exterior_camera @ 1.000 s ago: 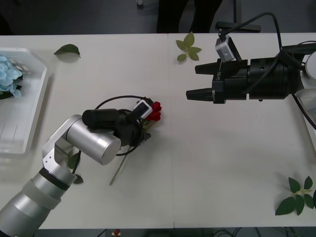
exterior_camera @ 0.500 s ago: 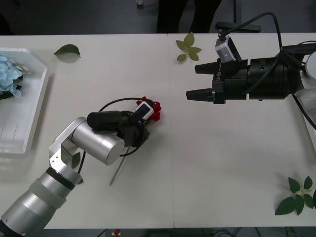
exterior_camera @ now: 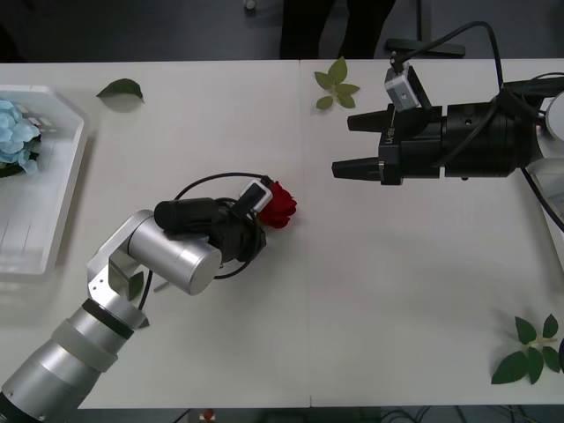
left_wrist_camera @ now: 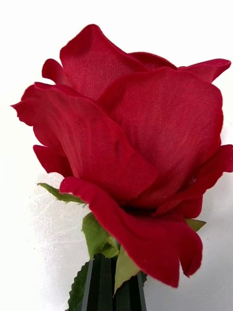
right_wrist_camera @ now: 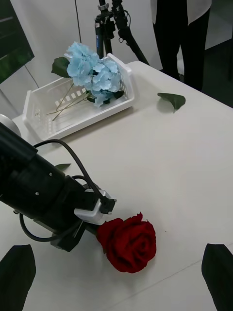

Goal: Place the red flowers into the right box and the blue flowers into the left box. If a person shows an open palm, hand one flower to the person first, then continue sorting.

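A red rose (exterior_camera: 280,204) is held near the middle of the table. My left gripper (exterior_camera: 261,218) is shut on its stem just below the bloom. In the left wrist view the bloom (left_wrist_camera: 136,146) stands large above the black fingers (left_wrist_camera: 99,286), which clamp the stem. My right gripper (exterior_camera: 342,145) hovers open to the rose's right, apart from it, its fingers (right_wrist_camera: 19,274) spread wide with nothing between them. Pale blue flowers (exterior_camera: 13,132) lie in the left box (exterior_camera: 62,203); these blue flowers (right_wrist_camera: 92,73) and that box (right_wrist_camera: 48,121) also appear beyond the rose (right_wrist_camera: 131,243). The right box's rim (exterior_camera: 553,216) runs along the far right edge.
Loose green leaves lie at the far left (exterior_camera: 121,88), at the far middle (exterior_camera: 337,84) and at the front right corner (exterior_camera: 533,352). A person's dark-trousered legs (exterior_camera: 339,26) stand behind the table's far edge. A tripod (right_wrist_camera: 114,24) stands behind the left box.
My left gripper has shut on the rose's stem. The stem that trailed on the table behind the gripper is gone from there. My right arm has not moved.
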